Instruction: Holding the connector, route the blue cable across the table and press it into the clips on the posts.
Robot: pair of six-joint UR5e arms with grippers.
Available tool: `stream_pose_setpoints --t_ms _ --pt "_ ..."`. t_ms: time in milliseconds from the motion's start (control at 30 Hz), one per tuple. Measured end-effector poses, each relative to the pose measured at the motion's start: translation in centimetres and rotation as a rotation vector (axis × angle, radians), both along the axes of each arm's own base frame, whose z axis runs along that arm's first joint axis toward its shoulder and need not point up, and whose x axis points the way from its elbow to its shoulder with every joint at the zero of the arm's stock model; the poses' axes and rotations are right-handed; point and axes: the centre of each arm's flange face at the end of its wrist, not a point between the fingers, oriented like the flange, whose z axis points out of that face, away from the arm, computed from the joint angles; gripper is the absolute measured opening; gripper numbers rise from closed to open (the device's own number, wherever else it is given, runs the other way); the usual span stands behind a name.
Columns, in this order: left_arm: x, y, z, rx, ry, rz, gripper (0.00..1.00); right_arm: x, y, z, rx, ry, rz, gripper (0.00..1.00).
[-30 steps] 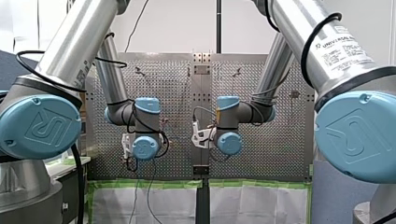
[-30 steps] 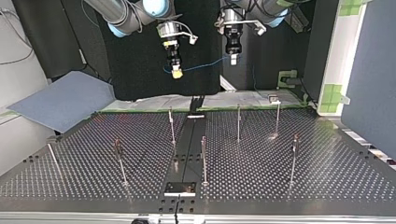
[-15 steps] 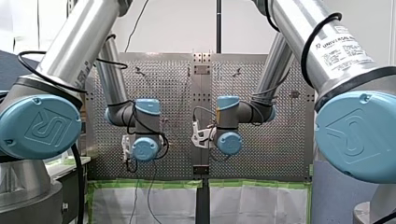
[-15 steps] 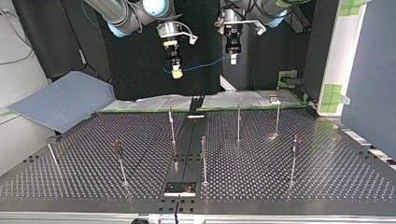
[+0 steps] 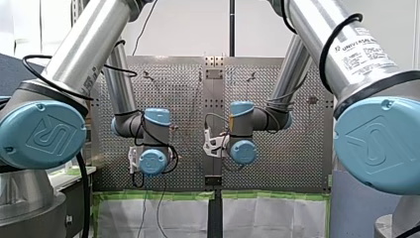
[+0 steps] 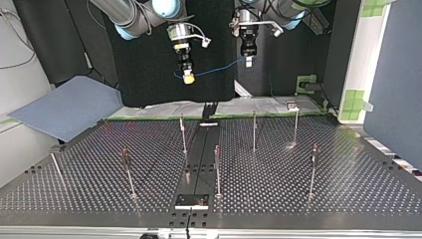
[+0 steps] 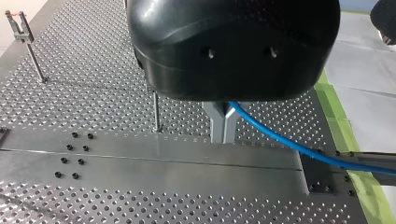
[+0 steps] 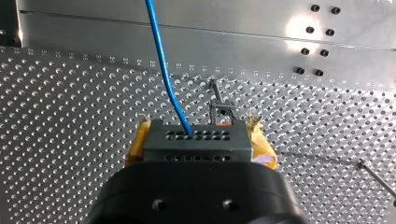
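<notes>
In the top view both grippers hang high over the table's far edge, with the blue cable point(image 6: 214, 70) sagging between them. My right gripper point(image 6: 188, 78), at that view's left, has yellow pads. In the right wrist view my right gripper point(image 8: 198, 133) is shut on a grey perforated connector point(image 8: 196, 142), and the blue cable point(image 8: 161, 60) leaves its face. My left gripper point(image 6: 247, 61) is at the top view's right. Its metal fingers point(image 7: 219, 123) are shut on the blue cable point(image 7: 299, 148), which trails off sideways. Several thin posts point(image 6: 254, 130) with clips stand on the perforated table point(image 6: 298, 189), far below both grippers.
A plain metal strip point(image 6: 199, 159) runs down the table's middle, with a small plate point(image 6: 191, 200) at its near end. A grey-blue mat point(image 6: 69, 107) lies off the table at the top view's left. Under my right gripper stands a clip post point(image 8: 219, 105); another post point(image 7: 156, 112) rises beside my left gripper.
My right arm's wrist has sunk a little in the front view, and its gripper has risen slightly in the top view. My left arm has not moved. Both grips are unchanged.
</notes>
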Motion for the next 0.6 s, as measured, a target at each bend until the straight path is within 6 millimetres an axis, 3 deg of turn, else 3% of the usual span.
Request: stream_pose_setpoints --t_ms 300,600 --pt "0.0 0.0 0.0 0.0 0.0 0.0 0.0 0.3 0.1 -0.2 0.002 0.007 0.0 0.0" --pt "0.0 0.0 0.0 0.0 0.0 0.0 0.0 1.6 2.0 -2.7 0.054 0.071 -0.007 0.0"
